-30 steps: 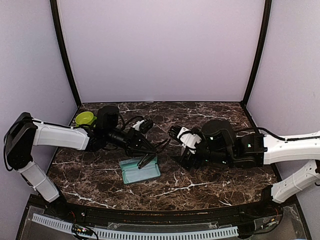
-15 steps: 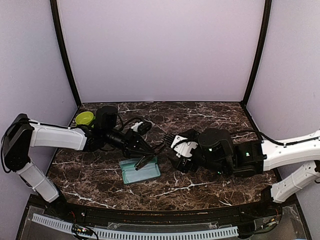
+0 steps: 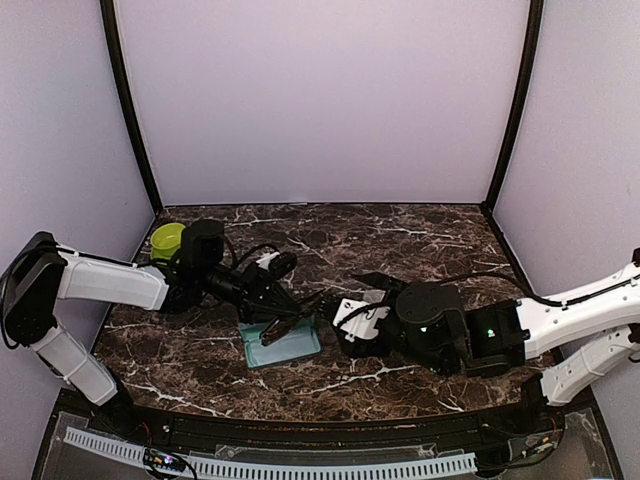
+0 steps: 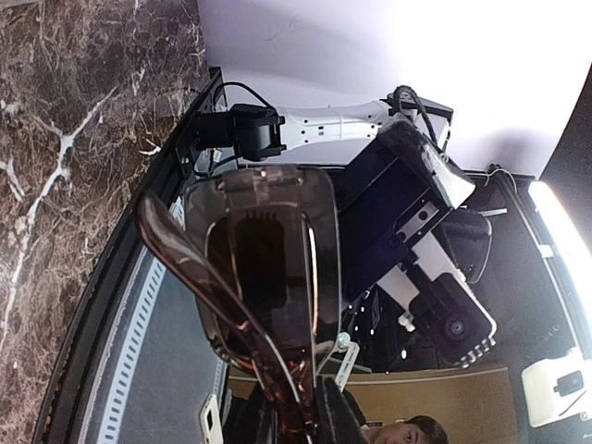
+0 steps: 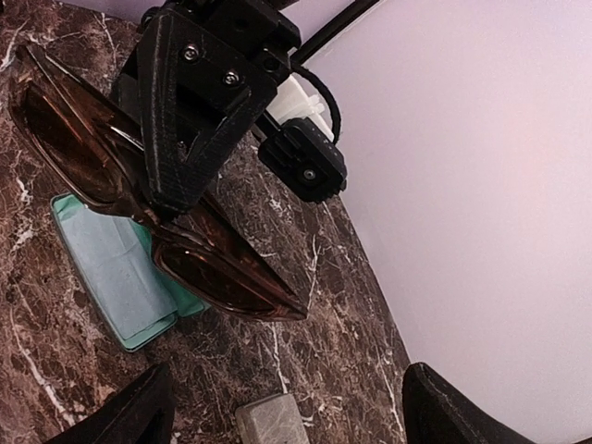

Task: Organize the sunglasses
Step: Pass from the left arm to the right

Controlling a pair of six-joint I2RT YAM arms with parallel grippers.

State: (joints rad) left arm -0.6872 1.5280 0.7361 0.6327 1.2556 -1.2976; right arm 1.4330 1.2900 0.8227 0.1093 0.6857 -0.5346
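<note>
There it was: the left gripper [image 3: 279,317] had the sunglasses [image 3: 284,328], the pair with the reddish-brown lenses. Its black fingers [image 5: 176,185] were pinched on the bridge, and the right wrist view showed a lens fanning out to either side of them. The pair hung over the far edge of the case [image 3: 300,350], held above it rather than lying in it.

The case was teal, shallow and open on the marble table [image 3: 420,235]. What lay in it looked like a pale blue cloth [image 5: 116,273], spread flat.

Just right of the case, the right gripper [image 3: 338,308] faced the sunglasses. Its fingers [image 5: 129,412] were spread wide with nothing between them.

A small grey box [image 5: 268,418] sat near the case's right end. Whether it was closed, I couldn't tell.

Well to the left of the case and beyond it stood a green bowl [image 3: 165,238], partly behind the left arm. Its contents couldn't be made out.
</note>
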